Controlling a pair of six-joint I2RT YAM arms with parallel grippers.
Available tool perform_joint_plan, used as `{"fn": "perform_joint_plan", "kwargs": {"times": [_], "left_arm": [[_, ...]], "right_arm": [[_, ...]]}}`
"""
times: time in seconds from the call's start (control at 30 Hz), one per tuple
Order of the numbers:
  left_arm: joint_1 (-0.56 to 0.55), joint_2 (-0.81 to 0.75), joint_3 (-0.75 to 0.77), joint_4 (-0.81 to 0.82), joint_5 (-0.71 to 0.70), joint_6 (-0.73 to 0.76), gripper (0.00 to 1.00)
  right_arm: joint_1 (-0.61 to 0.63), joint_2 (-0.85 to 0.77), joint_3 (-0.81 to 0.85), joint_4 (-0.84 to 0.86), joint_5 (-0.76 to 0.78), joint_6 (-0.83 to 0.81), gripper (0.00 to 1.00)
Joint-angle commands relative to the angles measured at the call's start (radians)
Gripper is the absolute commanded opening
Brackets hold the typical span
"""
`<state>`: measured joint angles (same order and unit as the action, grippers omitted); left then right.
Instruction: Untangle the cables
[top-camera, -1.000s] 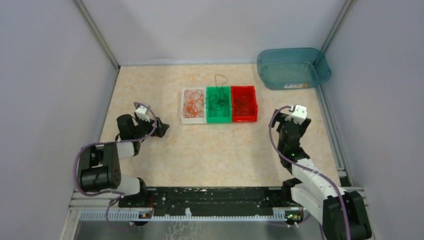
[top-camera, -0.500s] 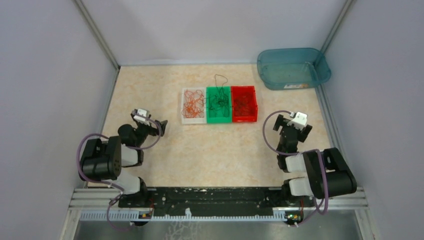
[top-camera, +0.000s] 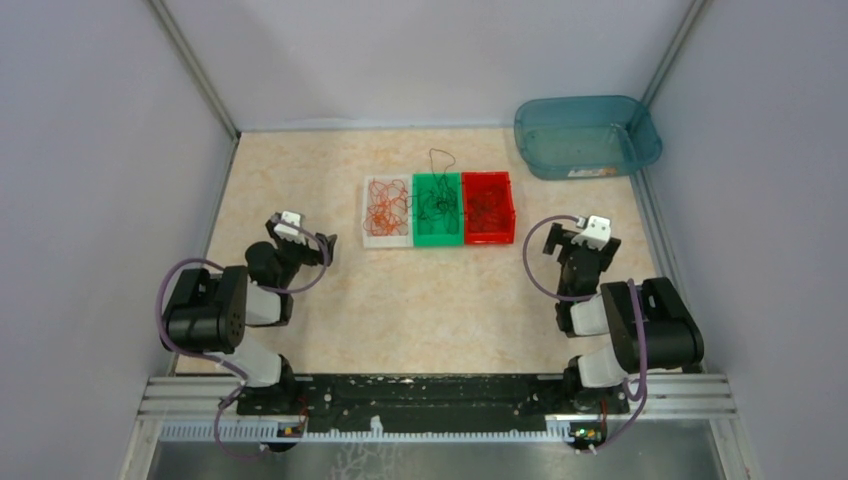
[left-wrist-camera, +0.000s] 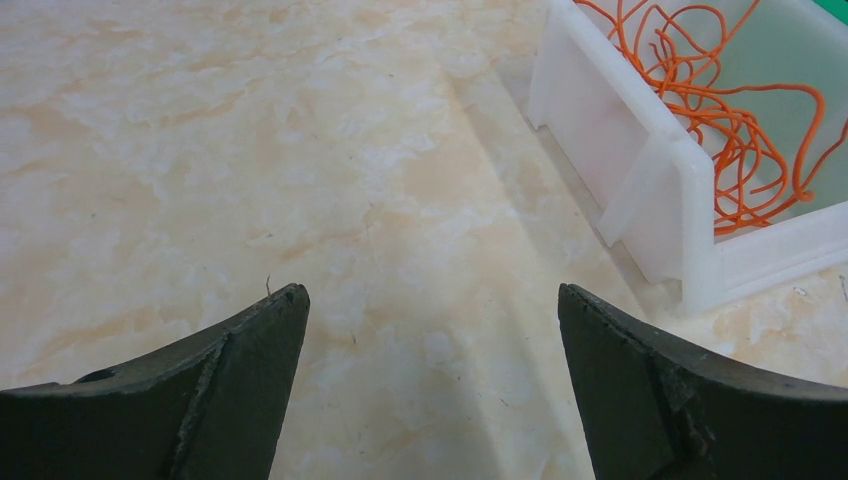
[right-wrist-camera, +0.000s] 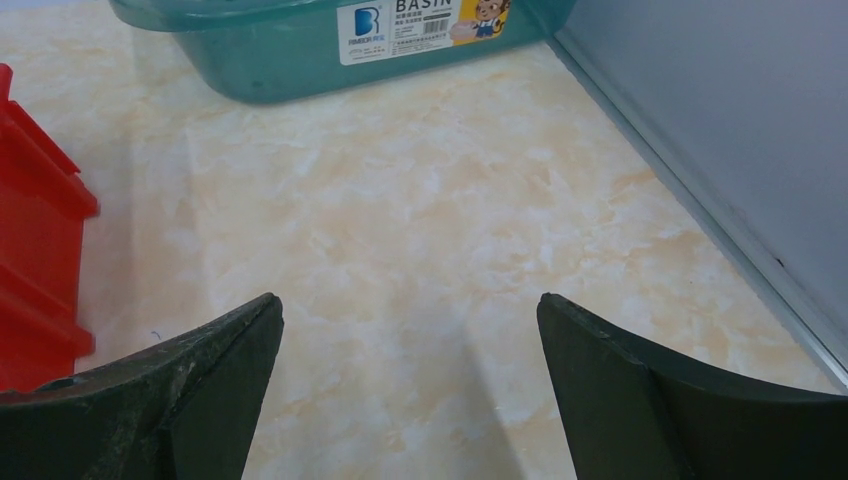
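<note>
Through the left wrist camera, the white bin (left-wrist-camera: 690, 190) and its orange cables (left-wrist-camera: 740, 110) run off the top and right edges. The right wrist view cuts off the red bin (right-wrist-camera: 35, 260) and teal basin (right-wrist-camera: 300, 45). From above, the dark cables (top-camera: 437, 205) are too fine to trace.

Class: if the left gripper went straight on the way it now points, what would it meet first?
Probably bare table; the white bin of orange cables sits just beside that line, though depth is unclear.
</note>
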<state>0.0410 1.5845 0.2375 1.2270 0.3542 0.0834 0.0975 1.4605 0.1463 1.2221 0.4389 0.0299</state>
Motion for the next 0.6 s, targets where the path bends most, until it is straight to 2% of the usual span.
{"fn": "perform_joint_plan", "kwargs": {"times": [0.0, 0.57], "left_arm": [[-0.003, -0.012, 0.007, 0.007, -0.022, 0.013, 0.99], [-0.021, -0.012, 0.019, -0.017, -0.059, 0.021, 0.99]], "right_arm": [[-0.008, -0.008, 0.020, 0.040, -0.041, 0.010, 0.99], [-0.009, -0.009, 0.021, 0.033, -0.045, 0.010, 0.99]]}}
